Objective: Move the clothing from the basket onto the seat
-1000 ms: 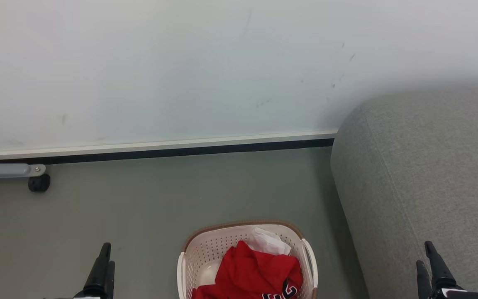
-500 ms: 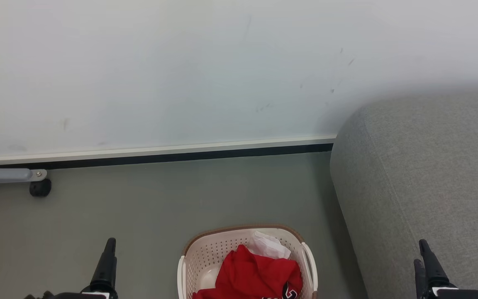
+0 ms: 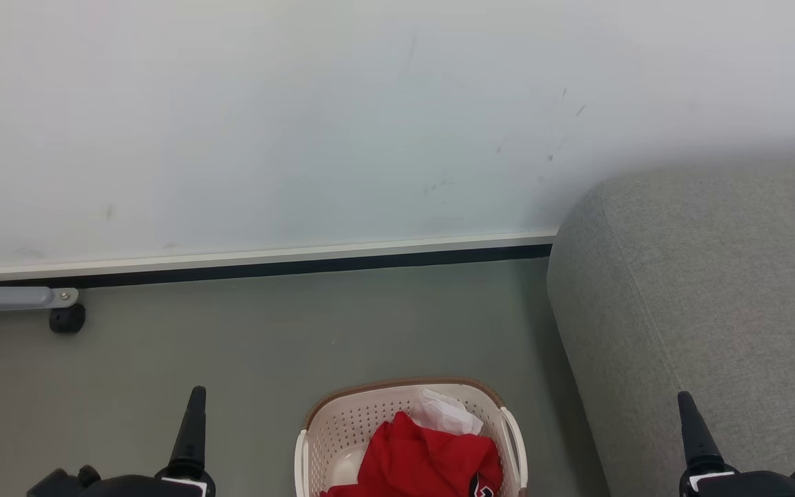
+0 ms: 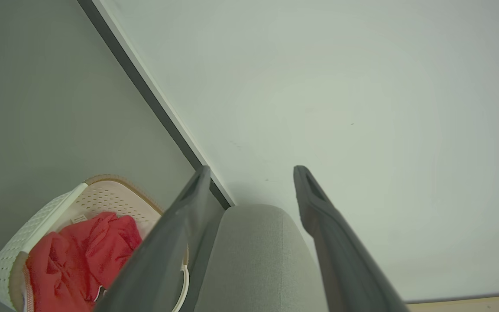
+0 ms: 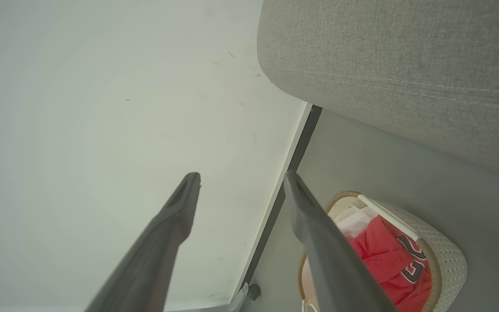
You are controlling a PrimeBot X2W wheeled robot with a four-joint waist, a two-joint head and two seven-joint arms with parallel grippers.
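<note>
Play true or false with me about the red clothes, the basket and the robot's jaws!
1. The red clothing lies in the laundry basket. True.
2. The basket stands on the grey seat. False: it stands on the floor, beside the seat.
3. The left gripper has its jaws open with nothing between them. True.
4. The right gripper is holding the clothing. False: its jaws are open and empty, away from the basket.
5. A white crumpled item lies in the basket too. True.
</note>
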